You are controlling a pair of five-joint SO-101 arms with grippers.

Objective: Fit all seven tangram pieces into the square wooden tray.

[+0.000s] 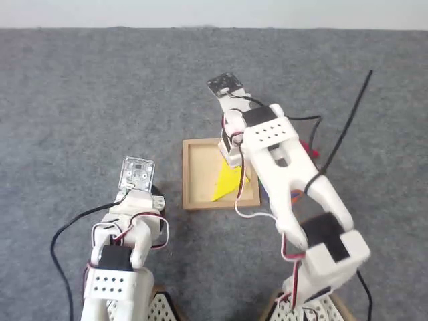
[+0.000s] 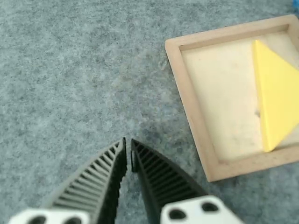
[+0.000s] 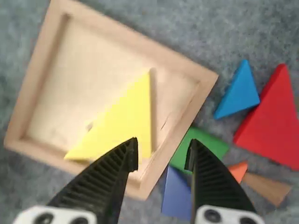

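The square wooden tray [image 1: 188,175] sits at the table's middle with a yellow triangle [image 1: 226,184] lying inside it by its right wall. My right gripper [image 3: 161,156] hovers open over the tray's right rim [image 3: 180,126], empty, just past the yellow triangle [image 3: 121,123]. Beyond that rim lie a blue triangle [image 3: 239,91], a red triangle [image 3: 274,121], a green piece [image 3: 198,149], a dark blue piece [image 3: 176,191], an orange piece [image 3: 237,170] and a plain wooden piece [image 3: 266,186]. My left gripper [image 2: 128,150] is shut and empty over bare carpet, left of the tray [image 2: 189,100].
Grey carpet [image 1: 100,100] covers the table, open to the left and behind the tray. The right arm [image 1: 287,174] stretches over the loose pieces on the tray's right. Black cables [image 1: 351,120] trail at the right.
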